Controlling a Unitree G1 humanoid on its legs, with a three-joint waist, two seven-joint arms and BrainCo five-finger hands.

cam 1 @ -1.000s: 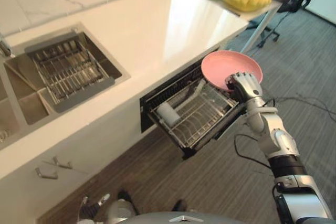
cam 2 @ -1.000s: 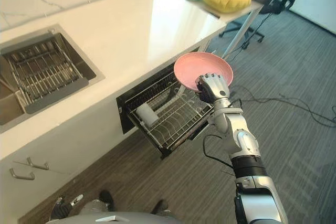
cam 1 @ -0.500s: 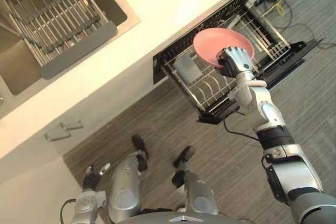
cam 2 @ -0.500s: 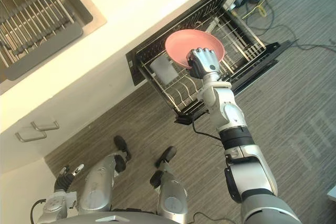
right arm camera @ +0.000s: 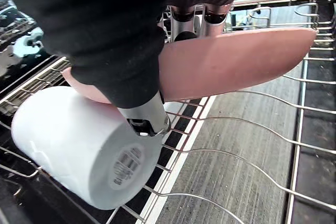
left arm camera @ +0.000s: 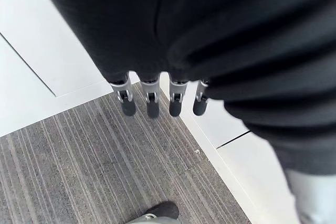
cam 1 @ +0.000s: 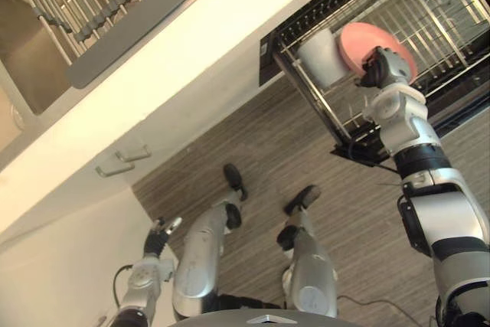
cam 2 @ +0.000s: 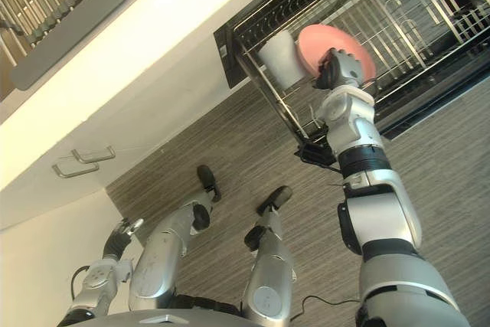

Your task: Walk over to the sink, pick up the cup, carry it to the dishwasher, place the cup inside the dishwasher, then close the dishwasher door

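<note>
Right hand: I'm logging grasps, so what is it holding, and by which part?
The right hand pinches a pink plate by its rim, thumb on one face, fingers on the other. The left hand hangs empty.

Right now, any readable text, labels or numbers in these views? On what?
White cup: round sticker on its base, barcode-like print, too blurred to read.
Pink plate: no text.
Dishwasher rack: no text.
Nothing else carries legible print.
</note>
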